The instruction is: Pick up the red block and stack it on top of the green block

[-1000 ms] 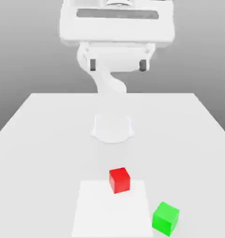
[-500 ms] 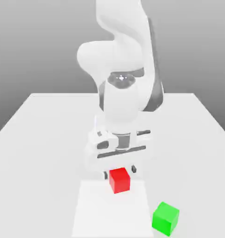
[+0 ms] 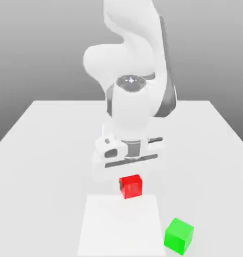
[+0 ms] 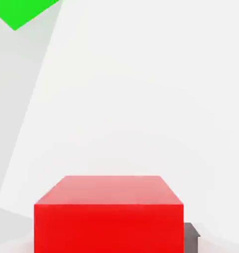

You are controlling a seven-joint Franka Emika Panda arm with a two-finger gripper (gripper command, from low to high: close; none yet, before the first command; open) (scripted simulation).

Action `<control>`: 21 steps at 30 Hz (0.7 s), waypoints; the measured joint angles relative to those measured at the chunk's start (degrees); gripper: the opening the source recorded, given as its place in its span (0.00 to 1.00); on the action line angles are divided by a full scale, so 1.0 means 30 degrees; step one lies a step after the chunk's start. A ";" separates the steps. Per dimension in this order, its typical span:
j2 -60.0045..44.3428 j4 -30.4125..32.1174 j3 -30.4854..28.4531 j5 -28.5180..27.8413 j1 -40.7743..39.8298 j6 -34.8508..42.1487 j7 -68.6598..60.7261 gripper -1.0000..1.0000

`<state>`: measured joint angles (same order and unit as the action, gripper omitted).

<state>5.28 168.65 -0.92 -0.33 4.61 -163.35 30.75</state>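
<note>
Clamping red block [image 3: 131,186], pincer [image 3: 130,183] closed on its sides; green block [image 3: 178,235] apart.

White table [image 3: 38,150] bears green block [image 3: 178,235] (near edge).

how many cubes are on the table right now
2. The small matte red cube sits under the gripper near the table's middle, at the white mat's far edge. The small matte green cube rests off the mat toward the exterior view's right.
</note>
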 joint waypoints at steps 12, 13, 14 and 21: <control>-0.3285 -0.7653 0.1498 -0.0303 0.2456 0.4379 0.4496 0.00; -0.3689 -0.8212 0.1584 -0.0233 0.2591 0.4523 0.4751 0.00; -0.4231 -0.8511 0.1591 -0.0262 0.2648 0.4278 0.4933 0.00; -0.6765 -0.8885 0.1399 -0.0614 0.2842 0.2123 0.5340 1.00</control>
